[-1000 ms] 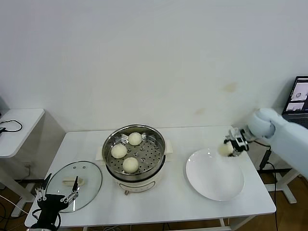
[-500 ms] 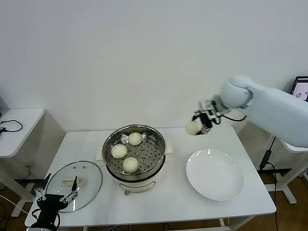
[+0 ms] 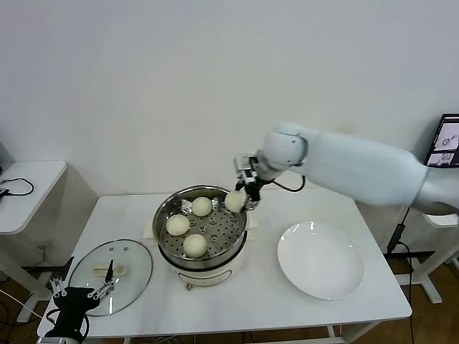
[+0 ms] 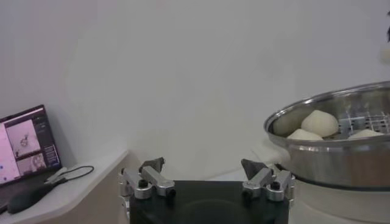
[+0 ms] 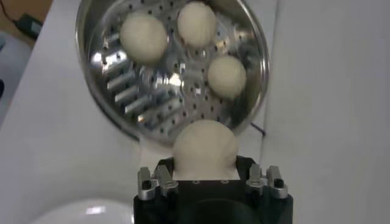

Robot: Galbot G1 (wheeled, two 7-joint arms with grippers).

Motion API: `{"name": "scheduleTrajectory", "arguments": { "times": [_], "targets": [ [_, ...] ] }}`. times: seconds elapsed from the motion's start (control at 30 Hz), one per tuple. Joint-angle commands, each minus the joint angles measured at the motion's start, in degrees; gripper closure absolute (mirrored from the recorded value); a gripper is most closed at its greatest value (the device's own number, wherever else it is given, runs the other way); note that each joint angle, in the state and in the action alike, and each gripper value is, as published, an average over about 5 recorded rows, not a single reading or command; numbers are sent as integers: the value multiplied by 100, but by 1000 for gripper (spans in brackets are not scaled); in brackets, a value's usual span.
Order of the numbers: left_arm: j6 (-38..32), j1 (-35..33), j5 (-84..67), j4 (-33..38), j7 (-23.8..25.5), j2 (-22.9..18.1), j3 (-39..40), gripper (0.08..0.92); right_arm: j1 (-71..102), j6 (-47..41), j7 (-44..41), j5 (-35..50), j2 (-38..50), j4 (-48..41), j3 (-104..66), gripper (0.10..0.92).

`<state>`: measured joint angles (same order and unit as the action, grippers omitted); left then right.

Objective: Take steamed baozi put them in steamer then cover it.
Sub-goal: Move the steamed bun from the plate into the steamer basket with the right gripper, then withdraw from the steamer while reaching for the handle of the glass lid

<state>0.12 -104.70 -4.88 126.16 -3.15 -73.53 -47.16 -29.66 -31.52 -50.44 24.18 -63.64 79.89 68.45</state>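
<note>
My right gripper (image 3: 239, 198) is shut on a cream-white baozi (image 3: 234, 201) and holds it above the right rim of the steel steamer (image 3: 237, 228). The wrist view shows this baozi (image 5: 204, 146) between the jaws, over the steamer's edge (image 5: 253, 109). Three baozi lie on the perforated tray: one at the back (image 3: 201, 206), one at the left (image 3: 177, 225), one at the front (image 3: 194, 245). The glass cover (image 3: 133, 272) with its cream handle lies flat on the table, left of the steamer. My left gripper (image 3: 80, 294) is open, parked at the table's front left beside the cover.
A flat white plate (image 3: 320, 259) with nothing on it lies right of the steamer. A small white side table (image 3: 29, 188) stands at the far left. A screen (image 3: 446, 142) shows at the far right edge. The steamer also shows in the left wrist view (image 4: 332, 158).
My right arm has carried the baozi from above the white plate leftward across the table to the steamer's right rim. The left arm has not moved.
</note>
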Motion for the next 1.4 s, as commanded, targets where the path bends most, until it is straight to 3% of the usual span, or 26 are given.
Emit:
{"name": "scheduleTrajectory", "arguments": {
  "times": [0.03,0.33,0.87,1.2,1.4],
  "targets": [
    [4,101,-32,-63,1,-19,13,177,382,-711,577,390,-770,-310,197,397],
    [11,163,-90,-119,5,5,-2,177,686,-819,630,4,-865,-612,211,397],
    [4,195,-116,-185,5,12,-32,177,667,-1007,554,93,-783,-525,168,388],
    [3,230,-127,-228,5,23,-37,177,567,-1002,792,294,-318,-6,-353,212],
    [-1,290,-129,-316,4,24,-7,177,870,-887,1823,632,332,718,-940,203]
  ]
}}
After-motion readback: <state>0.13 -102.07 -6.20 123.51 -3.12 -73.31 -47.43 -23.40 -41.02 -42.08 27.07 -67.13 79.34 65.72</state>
